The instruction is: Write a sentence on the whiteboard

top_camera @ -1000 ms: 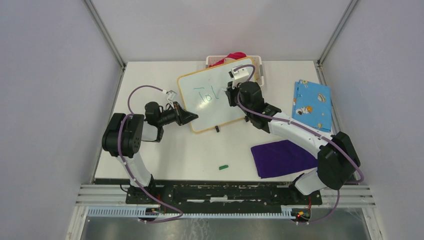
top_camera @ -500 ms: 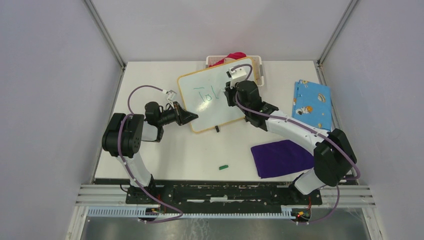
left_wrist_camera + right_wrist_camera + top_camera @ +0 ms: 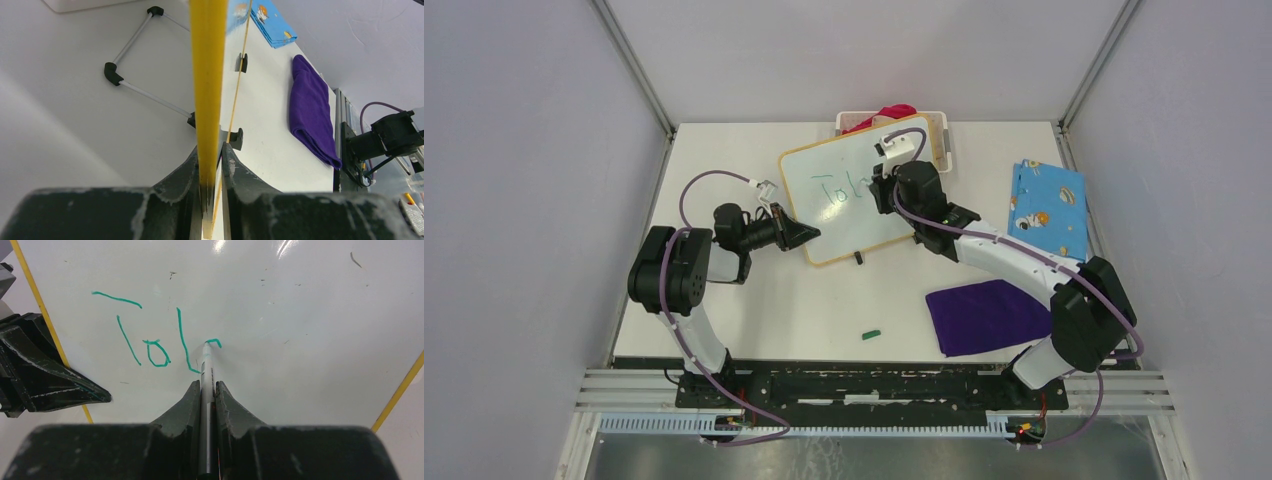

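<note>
Your left gripper (image 3: 210,150) is closed narrowly on the yellow-orange frame of the whiteboard (image 3: 856,232), gripping its near left edge. The board sits at the far middle of the table (image 3: 804,310), just in front of the white basket (image 3: 941,122). Your right gripper (image 3: 207,385) is clamped on a marker (image 3: 206,365), whose tip touches the board at a short hooked stroke. The sentence (image 3: 183,340) so far reads "Tol" in green, plus that hook. A green cap (image 3: 871,334) lies near the front, with a purple cloth (image 3: 989,315) to its right and a blue patterned cloth (image 3: 1049,205) farther back.
</note>
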